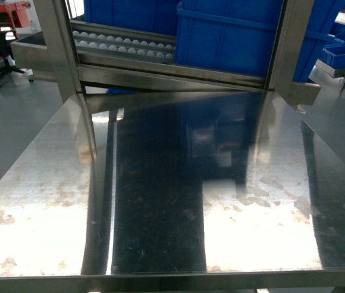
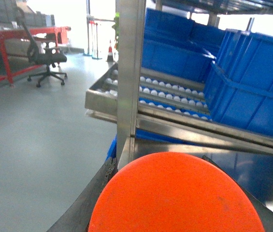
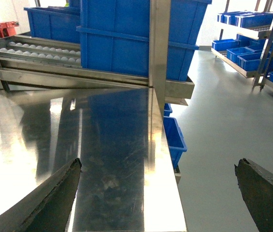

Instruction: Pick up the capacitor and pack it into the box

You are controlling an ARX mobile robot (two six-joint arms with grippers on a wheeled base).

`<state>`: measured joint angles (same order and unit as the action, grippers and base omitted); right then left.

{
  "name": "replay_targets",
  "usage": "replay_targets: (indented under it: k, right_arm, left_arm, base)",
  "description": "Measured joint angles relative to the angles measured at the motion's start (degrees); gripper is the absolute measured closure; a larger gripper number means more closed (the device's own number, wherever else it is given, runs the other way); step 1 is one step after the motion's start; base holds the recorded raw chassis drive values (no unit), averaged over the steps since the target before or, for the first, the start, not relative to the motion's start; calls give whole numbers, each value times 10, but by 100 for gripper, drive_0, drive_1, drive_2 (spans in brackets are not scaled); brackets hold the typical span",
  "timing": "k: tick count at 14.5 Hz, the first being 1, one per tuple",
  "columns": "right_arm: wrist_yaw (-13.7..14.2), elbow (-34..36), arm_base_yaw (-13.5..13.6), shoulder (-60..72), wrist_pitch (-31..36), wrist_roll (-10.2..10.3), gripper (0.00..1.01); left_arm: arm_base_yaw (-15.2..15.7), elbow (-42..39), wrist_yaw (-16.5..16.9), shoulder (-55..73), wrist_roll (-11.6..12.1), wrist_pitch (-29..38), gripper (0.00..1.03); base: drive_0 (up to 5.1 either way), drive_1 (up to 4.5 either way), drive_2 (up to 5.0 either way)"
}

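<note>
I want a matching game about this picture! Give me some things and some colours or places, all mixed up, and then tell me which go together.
Things:
1. Big bins
2. Round disc
3. Office chair
4. Metal table

Colours or places:
A. Shiny silver, right in front of the robot
B. Orange, very close to the left wrist camera
C. Blue, sitting on the roller rack behind the table
D. Black, out on the grey floor far to the left

Right pairs: 1-C, 2-B, 3-D, 4-A

The right hand is open, its two dark fingers spread wide over the table's edge.
</note>
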<state>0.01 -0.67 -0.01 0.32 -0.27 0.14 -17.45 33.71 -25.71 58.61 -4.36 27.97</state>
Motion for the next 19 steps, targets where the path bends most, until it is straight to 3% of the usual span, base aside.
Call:
replay_targets:
  k: [2, 5, 6, 7, 8, 14, 15, 16, 19]
  right_arm:
    - [0, 0, 0, 0, 0, 0, 3]
    - [0, 0, 0, 0, 0, 0, 3]
    - [0, 0, 0, 0, 0, 0, 3]
    - [0, 0, 0, 0, 0, 0, 3]
    - [0, 0, 0, 0, 0, 0, 3]
    - [0, 0, 0, 0, 0, 0, 3]
    - [0, 0, 0, 0, 0, 0, 3]
    - [0, 0, 0, 0, 0, 0, 3]
    - [0, 0, 0, 0, 0, 0, 3]
  left_arm:
    - [-7, -9, -9, -67, 16, -6, 60]
    - [-7, -12, -8, -49, 19, -16, 60]
    - [13, -13, 54, -74, 29, -79, 60]
    - [33, -48, 104, -107, 33, -79, 60]
    - [50, -87, 129, -133, 33, -68, 60]
    - [118, -234, 199, -245, 34, -47, 60]
    - [150, -250, 241, -267, 34, -53, 60]
    - [177, -262, 249, -285, 34, -57, 60]
    - [173, -290, 257, -336, 34, -80, 60]
  base:
    - [0, 0, 0]
    - [0, 0, 0]
    - [0, 0, 0]
    - [0, 0, 0]
    - [0, 0, 0]
    - [0, 0, 0]
    - [0, 0, 0]
    - [0, 0, 0]
    - [0, 0, 0]
